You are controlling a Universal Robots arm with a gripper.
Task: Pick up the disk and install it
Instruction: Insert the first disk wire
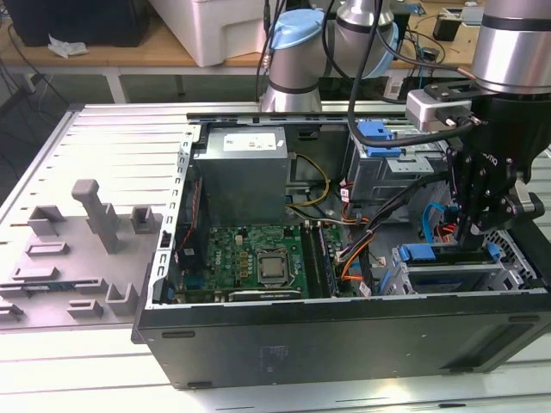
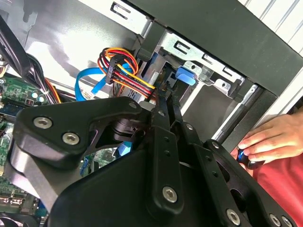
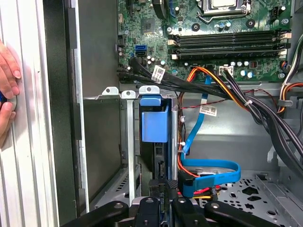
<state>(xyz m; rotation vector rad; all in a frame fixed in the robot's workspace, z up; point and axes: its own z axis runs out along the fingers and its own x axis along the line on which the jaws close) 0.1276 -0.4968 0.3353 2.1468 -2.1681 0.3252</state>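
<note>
Slotted counter (image 1: 103,129), open computer case (image 1: 344,340): disk (image 3: 154,127) sits edge-on in drive cage (image 3: 129,142), end effector (image 3: 161,187) narrow at its edge. Install step, likely; seating calls for straight, gentle push.

A robotics lab: the open computer case (image 1: 344,344) around the gripper (image 1: 469,231) sits on a slotted metal table (image 1: 103,138), cluttered wooden workbenches (image 1: 112,53) beyond.

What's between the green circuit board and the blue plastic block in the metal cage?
Black cables with a white tag run between the green circuit board and the blue plastic block, in the first wrist view.
</note>
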